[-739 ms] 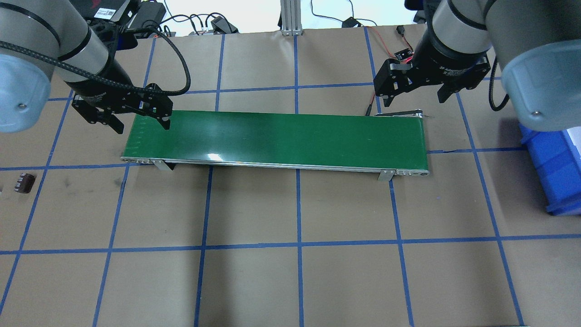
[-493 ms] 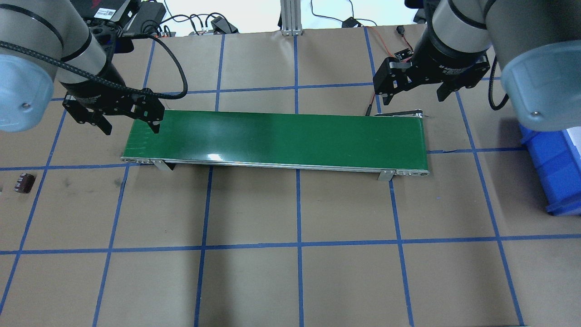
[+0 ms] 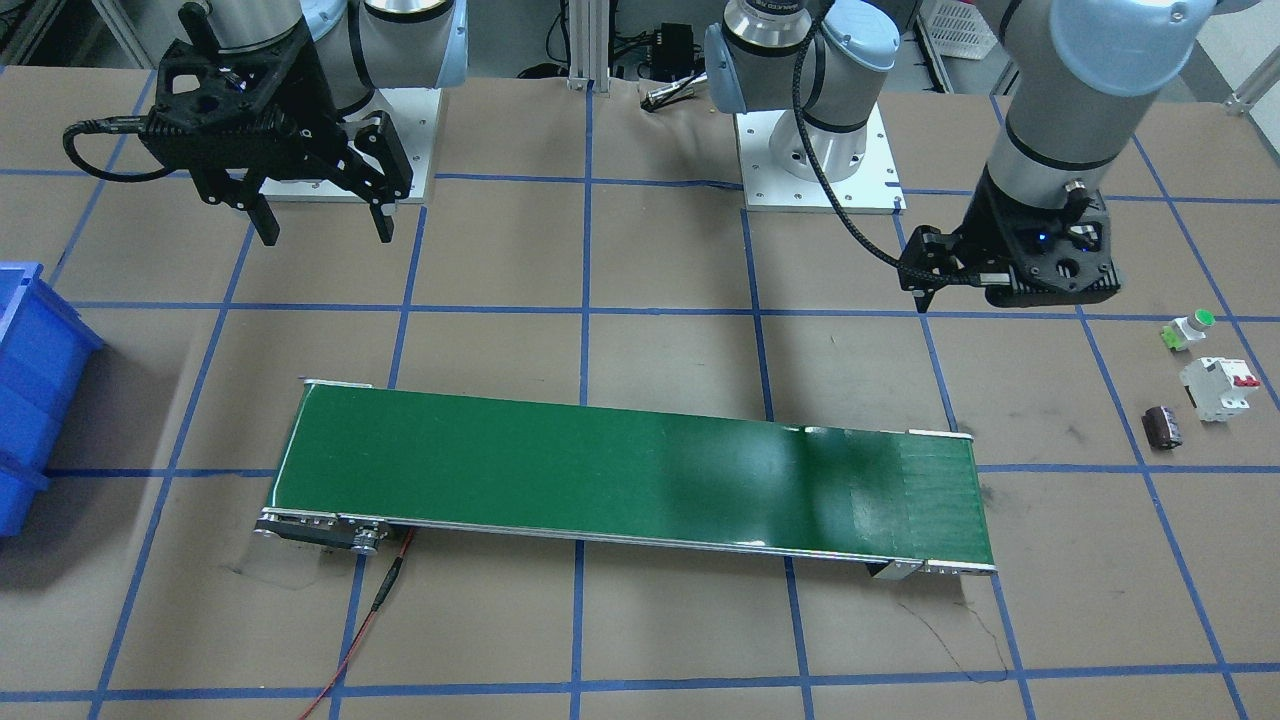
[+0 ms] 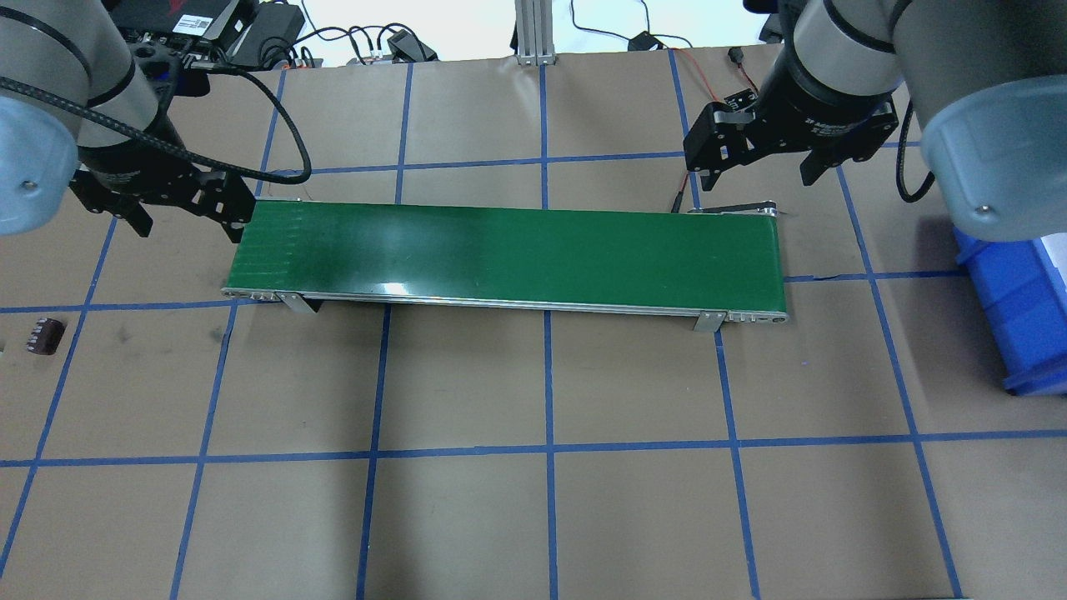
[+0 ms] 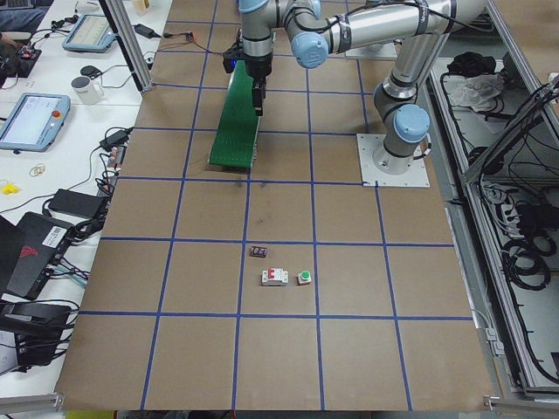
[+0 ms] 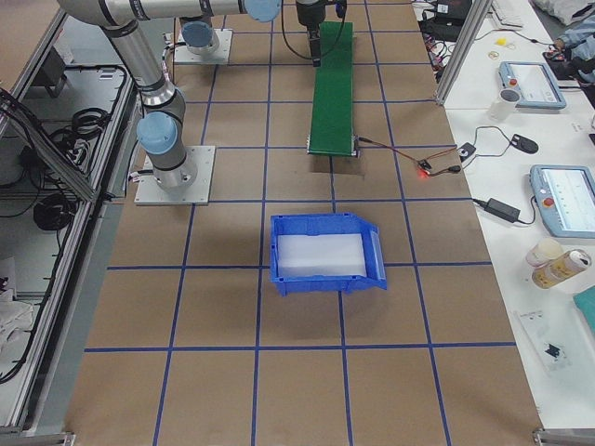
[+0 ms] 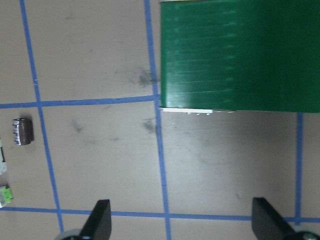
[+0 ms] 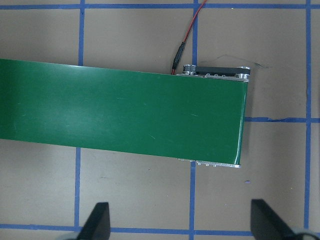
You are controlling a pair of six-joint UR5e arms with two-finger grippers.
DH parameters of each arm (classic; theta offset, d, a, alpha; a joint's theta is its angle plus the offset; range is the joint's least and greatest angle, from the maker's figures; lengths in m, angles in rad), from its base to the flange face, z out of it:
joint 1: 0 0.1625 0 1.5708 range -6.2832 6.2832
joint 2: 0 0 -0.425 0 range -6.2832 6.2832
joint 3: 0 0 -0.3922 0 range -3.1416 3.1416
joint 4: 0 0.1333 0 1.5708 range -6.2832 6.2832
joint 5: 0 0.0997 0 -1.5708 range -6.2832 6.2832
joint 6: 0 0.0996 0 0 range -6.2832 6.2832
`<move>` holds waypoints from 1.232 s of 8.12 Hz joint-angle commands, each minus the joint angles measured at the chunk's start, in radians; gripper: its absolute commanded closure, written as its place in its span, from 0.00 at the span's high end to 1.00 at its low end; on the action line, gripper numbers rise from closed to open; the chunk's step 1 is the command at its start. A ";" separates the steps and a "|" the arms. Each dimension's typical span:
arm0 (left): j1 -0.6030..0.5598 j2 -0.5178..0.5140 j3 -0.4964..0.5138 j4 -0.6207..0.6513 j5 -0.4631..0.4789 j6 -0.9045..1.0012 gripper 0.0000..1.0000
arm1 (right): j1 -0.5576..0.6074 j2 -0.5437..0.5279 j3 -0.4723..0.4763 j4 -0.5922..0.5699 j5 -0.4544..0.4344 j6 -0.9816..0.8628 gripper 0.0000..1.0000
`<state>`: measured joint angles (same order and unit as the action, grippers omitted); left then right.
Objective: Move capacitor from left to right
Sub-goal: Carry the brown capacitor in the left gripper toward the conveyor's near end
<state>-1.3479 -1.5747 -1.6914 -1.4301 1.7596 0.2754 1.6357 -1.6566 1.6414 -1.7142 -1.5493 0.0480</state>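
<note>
The capacitor (image 4: 46,336), a stubby dark maroon cylinder with pale marks, lies on the table at the far left; it also shows in the front view (image 3: 1162,427) and at the left edge of the left wrist view (image 7: 22,131). My left gripper (image 4: 187,227) is open and empty, hovering just off the left end of the green conveyor belt (image 4: 508,254), well back and to the right of the capacitor. My right gripper (image 4: 758,182) is open and empty above the table behind the belt's right end (image 8: 220,120).
A white breaker with a red switch (image 3: 1218,388) and a white push-button with a green cap (image 3: 1188,328) sit beside the capacitor. A blue bin (image 4: 1029,308) stands on the table to the right of the belt. A red wire (image 3: 370,610) runs from the belt's right end.
My left gripper has moved left, from over the belt's left end to the table beside it. The right gripper has barely moved. The capacitor has not moved.
</note>
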 commanded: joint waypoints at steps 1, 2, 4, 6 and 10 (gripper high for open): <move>0.266 -0.063 -0.004 0.099 -0.008 0.308 1.00 | 0.000 0.001 0.002 0.002 -0.006 -0.002 1.00; 0.336 -0.117 -0.004 0.212 -0.029 0.429 1.00 | 0.001 -0.002 0.008 0.004 0.007 0.004 1.00; 0.471 -0.250 0.004 0.325 -0.071 0.585 1.00 | 0.000 -0.002 0.009 0.005 0.009 0.004 1.00; 0.558 -0.370 0.006 0.373 -0.124 0.692 1.00 | 0.000 -0.003 0.009 0.005 -0.003 0.004 1.00; 0.601 -0.488 0.004 0.396 -0.118 0.703 1.00 | 0.000 -0.002 0.009 0.007 -0.009 0.003 1.00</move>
<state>-0.7687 -2.0129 -1.6877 -1.0380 1.6390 0.9813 1.6353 -1.6584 1.6505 -1.7077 -1.5585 0.0510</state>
